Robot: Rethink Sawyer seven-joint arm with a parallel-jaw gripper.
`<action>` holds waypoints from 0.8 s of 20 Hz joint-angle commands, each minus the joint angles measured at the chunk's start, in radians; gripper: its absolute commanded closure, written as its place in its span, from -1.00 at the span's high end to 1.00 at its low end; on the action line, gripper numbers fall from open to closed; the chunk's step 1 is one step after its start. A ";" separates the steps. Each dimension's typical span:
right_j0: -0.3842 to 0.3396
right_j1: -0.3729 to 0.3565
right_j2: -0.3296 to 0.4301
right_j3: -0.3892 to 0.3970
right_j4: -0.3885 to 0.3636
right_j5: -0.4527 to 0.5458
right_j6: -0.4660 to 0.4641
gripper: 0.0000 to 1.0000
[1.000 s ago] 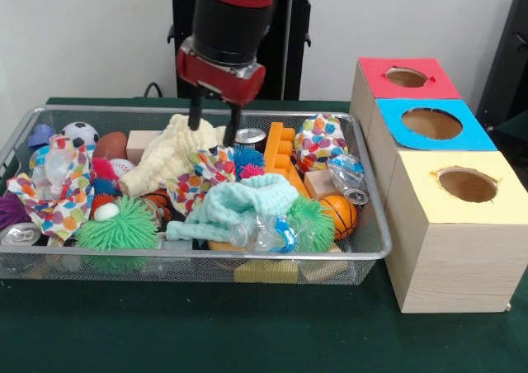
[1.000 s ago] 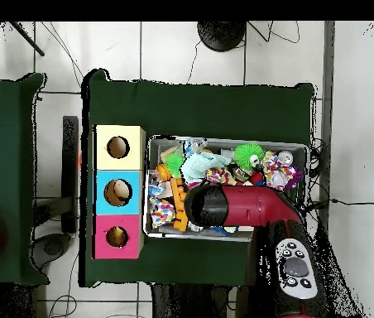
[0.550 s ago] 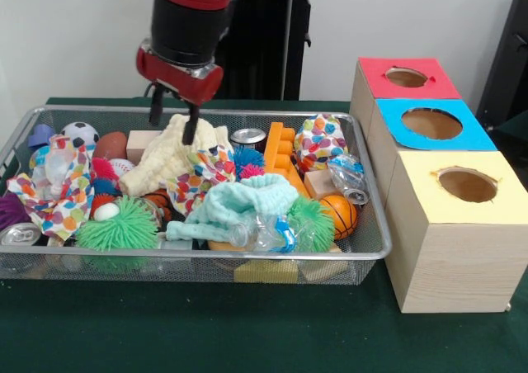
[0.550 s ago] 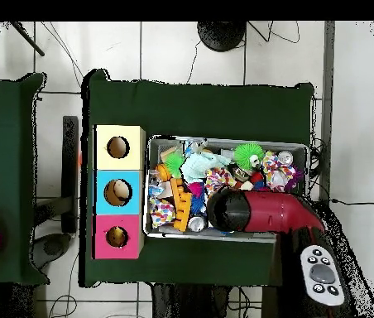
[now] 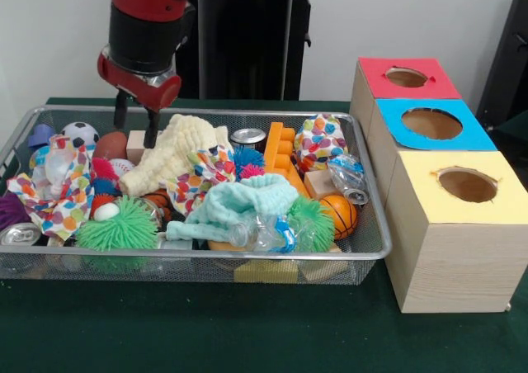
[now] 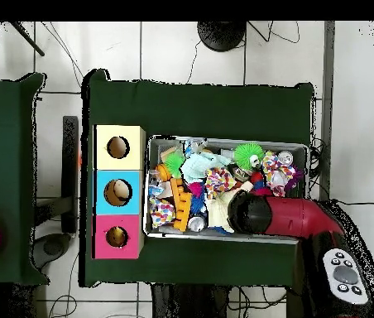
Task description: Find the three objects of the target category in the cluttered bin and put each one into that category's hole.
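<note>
still searching: the hand [image 5: 136, 125], fingers parted and empty, hovers at the bin's [image 5: 206, 110] ten o'clock; next, choose a target.

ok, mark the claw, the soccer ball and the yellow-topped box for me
claw [image 5: 136, 124], front view, midway between its fingertips
soccer ball [image 5: 80, 132], front view, its top
yellow-topped box [image 5: 462, 249], front view, its wooden front face

Cream towel [image 5: 169, 154]; mint cloth [image 5: 239, 201]; orange block [image 5: 282, 160]; green spiky ball [image 5: 121, 226].
</note>
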 commanded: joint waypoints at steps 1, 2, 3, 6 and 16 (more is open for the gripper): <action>-0.028 0.149 0.127 -0.040 -0.074 -0.091 -0.110 1.00; -0.033 0.162 0.132 -0.042 -0.078 -0.105 -0.108 1.00; -0.036 0.172 0.135 -0.042 -0.081 -0.115 -0.105 1.00; -0.041 0.195 0.144 -0.042 -0.088 -0.140 -0.090 1.00; -0.062 0.213 0.204 -0.027 -0.069 -0.201 -0.055 1.00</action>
